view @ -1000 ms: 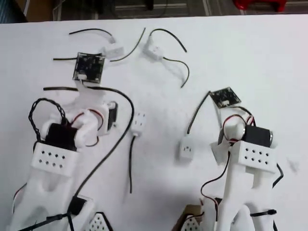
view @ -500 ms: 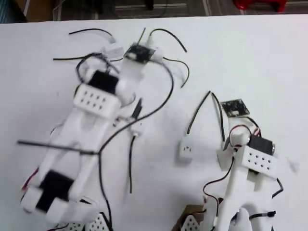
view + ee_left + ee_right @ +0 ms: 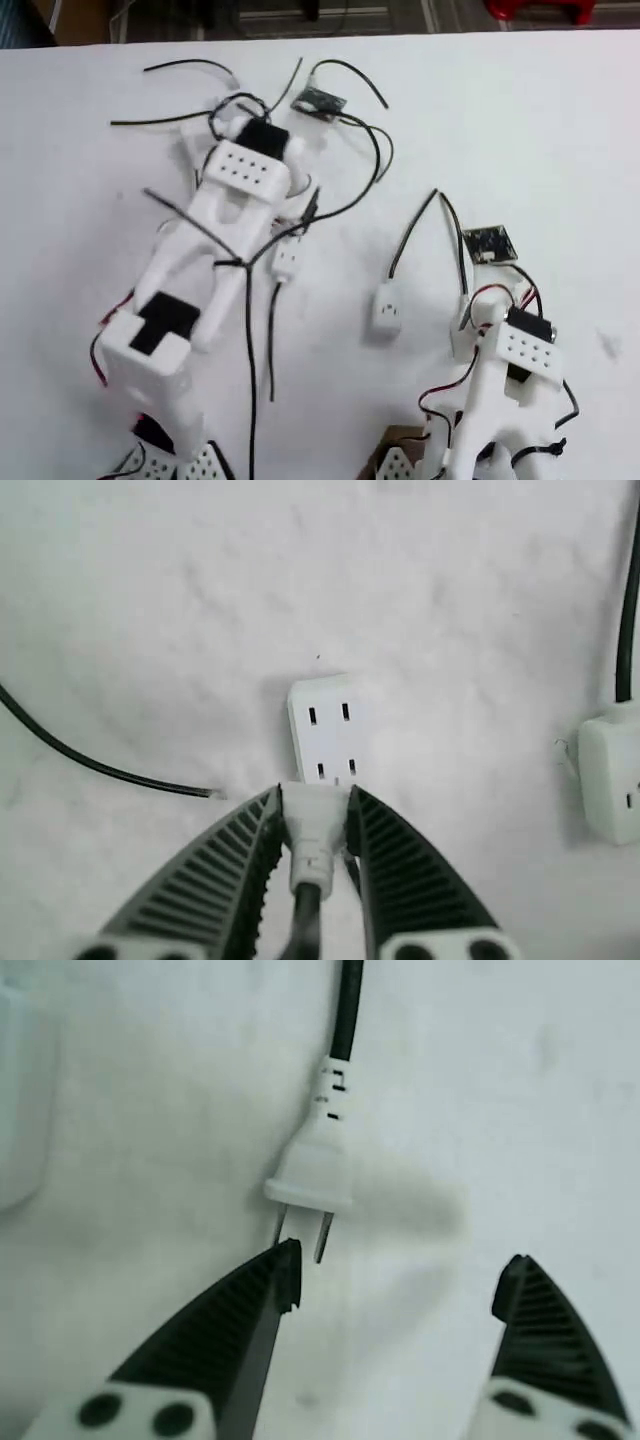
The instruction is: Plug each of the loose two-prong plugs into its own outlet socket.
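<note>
My left gripper (image 3: 314, 795) is shut on a white two-prong plug (image 3: 312, 830) with a black cord. The plug's front end sits right at the edge of a white outlet block (image 3: 328, 735) with two pairs of slots. In the high view the left arm (image 3: 240, 180) stretches to the far middle of the table. My right gripper (image 3: 402, 1257) stands open just short of another white plug (image 3: 312, 1175), which lies flat with its prongs pointing at the fingers. The right arm (image 3: 510, 350) stands near the front right.
A second outlet (image 3: 610, 780) lies beside the one at the left gripper. Two more outlets (image 3: 388, 308) (image 3: 287, 258) lie mid-table with black cords trailing. Loose cords (image 3: 365, 135) curl over the far part of the white table (image 3: 560, 130).
The left arm has swung from the near left across to the far middle, over the outlets there. The right arm has drawn back a little toward the front edge.
</note>
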`<state>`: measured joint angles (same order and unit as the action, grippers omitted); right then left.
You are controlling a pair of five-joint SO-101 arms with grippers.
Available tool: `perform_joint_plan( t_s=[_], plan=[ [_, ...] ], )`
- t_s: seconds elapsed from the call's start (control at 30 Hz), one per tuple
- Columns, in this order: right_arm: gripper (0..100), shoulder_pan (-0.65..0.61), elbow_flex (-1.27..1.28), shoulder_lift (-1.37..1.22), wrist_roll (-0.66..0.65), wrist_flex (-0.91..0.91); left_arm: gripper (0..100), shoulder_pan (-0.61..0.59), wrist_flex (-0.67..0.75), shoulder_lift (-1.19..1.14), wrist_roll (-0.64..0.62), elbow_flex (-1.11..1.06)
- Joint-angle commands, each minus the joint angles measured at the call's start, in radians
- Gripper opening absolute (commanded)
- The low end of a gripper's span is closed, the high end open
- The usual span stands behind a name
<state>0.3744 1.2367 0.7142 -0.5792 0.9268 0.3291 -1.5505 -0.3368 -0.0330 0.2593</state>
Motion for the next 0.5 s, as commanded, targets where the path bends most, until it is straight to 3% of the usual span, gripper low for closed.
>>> perform_joint_plan(
  t_s=[0.0,0.47],
  plan=[
    [30.8,0.010,0.002,0.010,0.008,-0.038,2,0.021,0.051,-0.008,-0.109,0.044],
    [30.8,0.010,0.002,0.010,0.040,-0.039,2,0.050,0.107,-0.088,-0.150,0.046]
  ],
)
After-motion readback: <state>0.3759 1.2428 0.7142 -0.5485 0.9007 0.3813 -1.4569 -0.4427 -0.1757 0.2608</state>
